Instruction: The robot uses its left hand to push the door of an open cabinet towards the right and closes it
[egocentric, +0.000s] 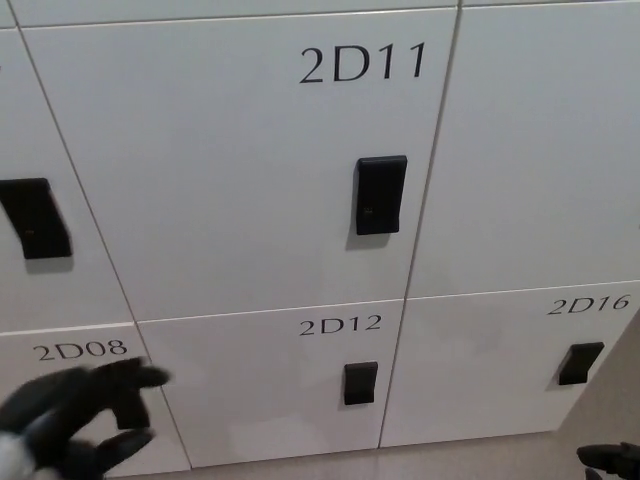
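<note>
**All the Doors Look Shut**

The left hand (70, 420) is low in the near left corner. Its black fingers (135, 378) are spread apart and it holds nothing. It sits in front of the door marked 2D08 (70, 375). The right hand just shows in the near right corner.

The wall of white cabinets fills the view. The door 2D12 (270, 385) is in the low middle, under the big door 2D11 (240, 170) and to the left of 2D16 (500, 365). Every door lies flat with its neighbours, so the closing looks done.

A door like this is probably light, stiff and smooth. It likely swings easily on its hinge. The white face looks slippery, so a flat push on the open side would work better than a grab. Each door has a small black latch (360, 383) by its right edge.

A strip of tan floor (590, 425) shows at the bottom right.
</note>
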